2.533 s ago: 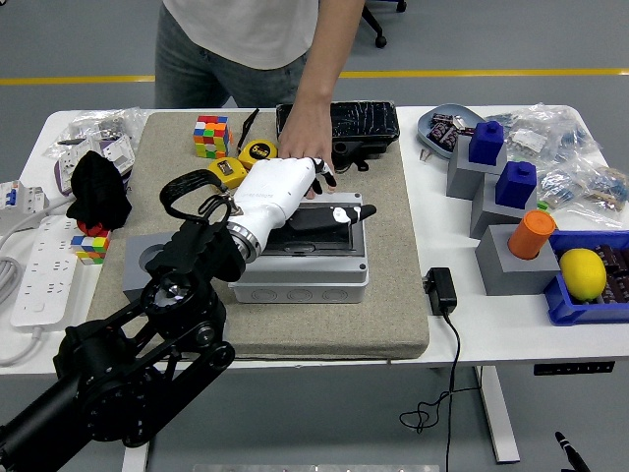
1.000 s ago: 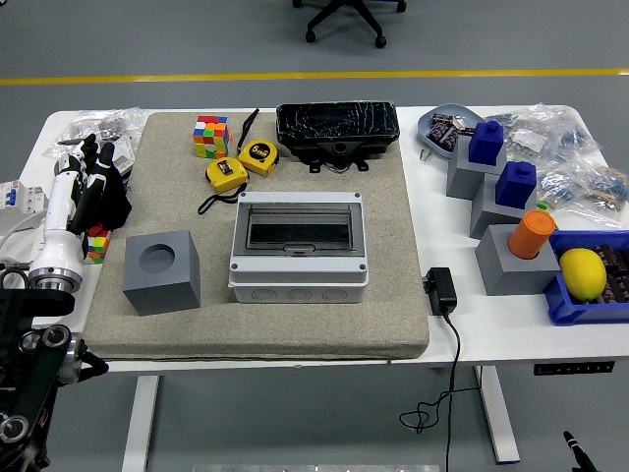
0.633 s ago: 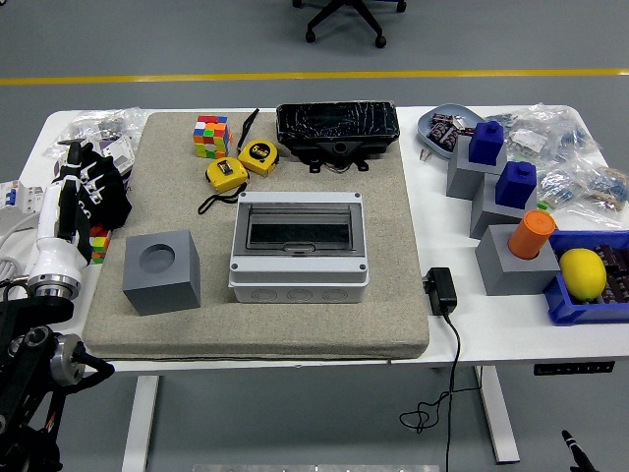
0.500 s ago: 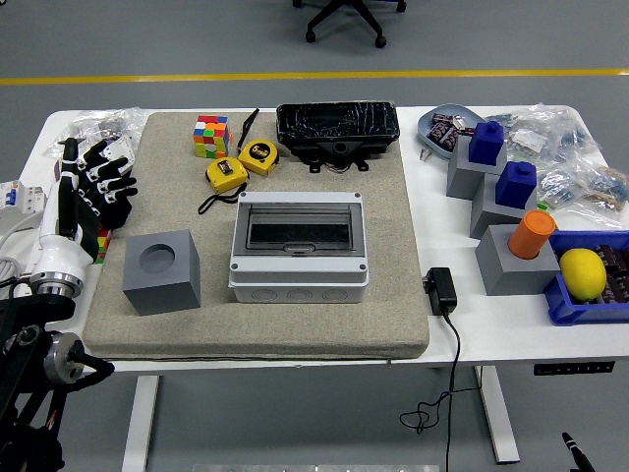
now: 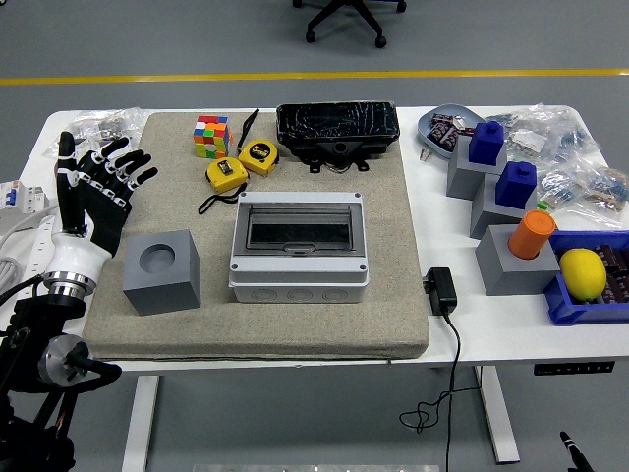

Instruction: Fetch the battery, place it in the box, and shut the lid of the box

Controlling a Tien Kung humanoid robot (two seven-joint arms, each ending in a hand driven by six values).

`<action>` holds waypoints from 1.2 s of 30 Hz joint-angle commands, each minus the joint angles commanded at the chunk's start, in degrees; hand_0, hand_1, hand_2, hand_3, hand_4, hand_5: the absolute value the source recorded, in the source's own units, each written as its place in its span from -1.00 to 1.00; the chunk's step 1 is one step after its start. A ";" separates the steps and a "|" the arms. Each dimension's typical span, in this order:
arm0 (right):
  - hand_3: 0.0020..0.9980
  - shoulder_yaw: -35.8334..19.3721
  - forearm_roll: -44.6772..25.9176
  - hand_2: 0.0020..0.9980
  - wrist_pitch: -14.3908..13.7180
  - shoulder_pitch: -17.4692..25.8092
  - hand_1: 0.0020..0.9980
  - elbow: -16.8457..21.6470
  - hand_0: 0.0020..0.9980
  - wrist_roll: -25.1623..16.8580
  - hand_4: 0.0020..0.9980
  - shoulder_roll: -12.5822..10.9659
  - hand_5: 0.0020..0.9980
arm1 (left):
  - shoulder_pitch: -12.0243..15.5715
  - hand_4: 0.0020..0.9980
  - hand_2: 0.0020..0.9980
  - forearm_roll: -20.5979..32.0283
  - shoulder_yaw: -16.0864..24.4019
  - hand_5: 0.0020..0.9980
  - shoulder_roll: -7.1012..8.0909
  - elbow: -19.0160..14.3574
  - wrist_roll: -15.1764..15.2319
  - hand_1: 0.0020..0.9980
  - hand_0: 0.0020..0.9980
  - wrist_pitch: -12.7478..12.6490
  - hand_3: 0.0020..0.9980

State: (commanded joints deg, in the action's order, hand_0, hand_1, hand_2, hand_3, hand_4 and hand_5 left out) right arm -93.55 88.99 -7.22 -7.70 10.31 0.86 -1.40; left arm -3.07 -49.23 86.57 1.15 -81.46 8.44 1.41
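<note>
At the near left corner the robot's black left arm rises beside the white bench (image 5: 511, 324), and its left hand (image 5: 96, 192) stands upright over the bench's left edge with all five fingers fanned out, released and holding nothing. Just right of it, on the grey-beige felt mat (image 5: 285, 324) that covers the middle of the bench, sits a grey cube with a round hole in its top (image 5: 162, 271). Beside the cube, near the mat's centre, rests the light grey plastic box with a dark see-through lid (image 5: 299, 246); the lid lies flat and shut, and whether the battery is inside cannot be made out through it. On the bench to the right of the mat lies a small black power adapter with its cord (image 5: 441, 291) running off the front edge. Farther back on the mat are two yellow tape measures (image 5: 242, 163), a multicoloured puzzle cube (image 5: 210, 136) and a black rectangular tray (image 5: 337, 128). At the right side stand grey blocks topped by blue shapes and an orange cylinder (image 5: 531, 234), next to a yellow lemon (image 5: 583, 272) in a blue bin.
</note>
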 joint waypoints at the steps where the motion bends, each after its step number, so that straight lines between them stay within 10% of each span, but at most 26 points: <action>1: 0.63 -0.09 0.15 0.67 0.06 0.01 0.83 0.00 1.00 0.06 1.00 0.02 1.00 | 0.02 1.00 1.00 -0.42 0.00 0.80 0.02 -0.19 -0.35 0.54 0.12 -0.57 1.00; 6: 0.63 0.86 -0.54 0.67 0.28 -0.30 0.83 0.00 1.00 0.07 1.00 -0.05 1.00 | 0.30 1.00 1.00 -2.38 0.24 0.80 0.15 -1.02 -0.26 0.54 0.12 -3.20 1.00; 7: 0.63 1.14 -0.72 0.66 0.31 -0.38 0.81 0.00 1.00 0.06 1.00 -0.06 1.00 | 0.30 1.00 -0.06 -3.07 0.25 0.79 0.18 -1.11 0.02 -0.42 -0.55 -3.85 0.36; 12: 0.63 1.80 -0.59 0.66 0.49 -0.63 0.81 0.00 1.00 0.41 1.00 -0.13 1.00 | 0.06 1.00 -0.06 -8.14 0.45 0.79 0.09 -1.49 0.05 -0.42 -0.55 -6.47 0.36; 13: 0.63 1.94 -0.51 0.64 0.55 -0.68 0.79 0.00 1.00 0.53 1.00 -0.16 1.00 | 0.01 1.00 -0.50 -9.22 0.48 0.68 0.08 -1.49 0.08 -0.15 0.44 -6.85 -0.42; 18: 0.63 2.89 -0.66 0.64 0.80 -1.04 0.79 0.00 1.00 0.60 1.00 -0.42 1.00 | 0.00 1.00 -0.50 -10.75 0.74 0.68 0.10 -1.51 0.42 -0.15 0.44 -6.50 -0.42; 19: 0.63 3.12 -0.75 0.64 0.86 -1.16 0.77 0.00 1.00 0.61 1.00 -0.50 1.00 | 0.00 1.00 0.72 -10.89 0.75 0.66 0.14 -1.53 0.47 1.00 1.00 -6.44 0.26; 24: 0.63 3.58 -0.67 0.64 1.01 -1.80 0.77 0.00 1.00 0.73 1.00 -1.01 1.00 | 0.30 1.00 0.72 -8.79 0.99 0.66 0.36 -1.22 1.26 1.00 1.00 -6.02 0.26; 25: 0.63 3.83 -0.80 0.64 1.02 -1.96 0.77 0.00 1.00 0.71 1.00 -1.12 1.00 | 0.29 1.00 1.00 -7.95 1.22 0.73 0.39 -1.11 1.28 0.86 0.61 -5.86 0.94; 36: 0.63 4.54 -1.07 0.64 1.15 -2.78 0.77 0.00 0.99 0.69 1.00 -1.29 1.00 | -0.27 1.00 0.66 -8.60 1.35 0.73 0.71 -1.65 1.05 0.61 0.50 -5.82 0.78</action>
State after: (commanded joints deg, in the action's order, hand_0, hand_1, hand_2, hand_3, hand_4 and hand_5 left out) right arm -89.02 87.92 -6.08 -10.47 10.31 1.56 -2.68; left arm -3.35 -57.84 87.92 1.86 -83.11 9.50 -4.42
